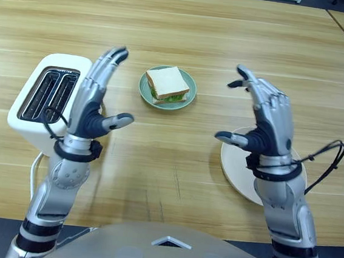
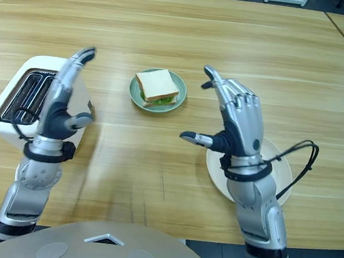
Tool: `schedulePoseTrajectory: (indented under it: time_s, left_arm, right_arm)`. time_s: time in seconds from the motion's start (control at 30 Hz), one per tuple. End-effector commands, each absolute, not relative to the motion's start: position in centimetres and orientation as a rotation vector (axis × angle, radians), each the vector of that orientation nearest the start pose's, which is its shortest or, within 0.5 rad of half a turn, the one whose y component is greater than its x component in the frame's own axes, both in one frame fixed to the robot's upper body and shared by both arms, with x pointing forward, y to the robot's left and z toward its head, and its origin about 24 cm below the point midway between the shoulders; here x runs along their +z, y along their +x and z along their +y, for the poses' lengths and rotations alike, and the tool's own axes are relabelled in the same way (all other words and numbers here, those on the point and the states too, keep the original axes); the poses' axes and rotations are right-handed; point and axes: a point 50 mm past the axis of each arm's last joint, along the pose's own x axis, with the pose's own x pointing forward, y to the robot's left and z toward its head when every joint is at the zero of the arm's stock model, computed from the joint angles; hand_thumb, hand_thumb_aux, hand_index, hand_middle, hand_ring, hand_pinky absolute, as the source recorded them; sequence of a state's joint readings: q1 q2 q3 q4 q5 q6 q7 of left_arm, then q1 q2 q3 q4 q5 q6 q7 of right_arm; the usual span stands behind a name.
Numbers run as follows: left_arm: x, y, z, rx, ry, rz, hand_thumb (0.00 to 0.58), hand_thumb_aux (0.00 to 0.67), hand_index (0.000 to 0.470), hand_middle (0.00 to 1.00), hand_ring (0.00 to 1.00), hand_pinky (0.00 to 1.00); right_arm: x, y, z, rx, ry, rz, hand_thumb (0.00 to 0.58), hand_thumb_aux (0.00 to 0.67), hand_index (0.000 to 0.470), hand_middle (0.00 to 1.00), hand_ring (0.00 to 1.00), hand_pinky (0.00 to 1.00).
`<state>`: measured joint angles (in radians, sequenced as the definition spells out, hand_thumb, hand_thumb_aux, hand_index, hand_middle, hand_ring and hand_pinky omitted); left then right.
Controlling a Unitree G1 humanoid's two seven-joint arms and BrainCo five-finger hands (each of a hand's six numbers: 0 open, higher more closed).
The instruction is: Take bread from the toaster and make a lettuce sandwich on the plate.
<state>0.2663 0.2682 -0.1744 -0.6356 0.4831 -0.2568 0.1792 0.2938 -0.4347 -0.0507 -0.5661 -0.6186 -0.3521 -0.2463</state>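
we see a bench [image 1: 187,33] of pale wood, fine-grained with a soft satin sheen. the toaster [image 1: 38,92] looks like smooth matt cream plastic. the green plate [image 1: 191,85] seems glazed and smooth, and the bread [image 1: 167,81] soft and porous. the left robot hand [image 1: 92,103] and right robot hand [image 1: 270,117] have silvery, metal-looking shells with matt black parts.

We see the cream plate [image 1: 234,167] near the table's [image 1: 188,27] front right edge only in part: the right hand [image 1: 271,120] and its forearm cover its middle and right side. The left hand [image 1: 94,100] hides part of the toaster's [image 1: 26,128] right wall, and its slots are too dark for us to tell what they hold. On the sandwich [image 1: 168,81], the top slice covers the lettuce [image 1: 176,97] except for a green fringe. The table's left and right ends are cut off.
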Motion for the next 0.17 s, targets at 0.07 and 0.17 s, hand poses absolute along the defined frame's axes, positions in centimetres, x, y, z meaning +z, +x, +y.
schedulePoseTrajectory:
  time_s: [0.07,0.17]
  left_arm:
    - [13.47,15.66,14.17,-0.031,0.484,-0.666,0.000,0.000,0.000,0.00,0.00,0.00]
    - [13.26,15.39,14.13,-0.040,0.488,-0.674,0.000,0.000,0.000,0.00,0.00,0.00]
  right_arm:
    - [14.24,15.82,-18.02,-0.083,-0.861,-0.730,0.000,0.000,0.000,0.00,0.00,0.00]
    - [13.94,15.60,-17.55,-0.068,-0.837,-0.736,0.000,0.000,0.000,0.00,0.00,0.00]
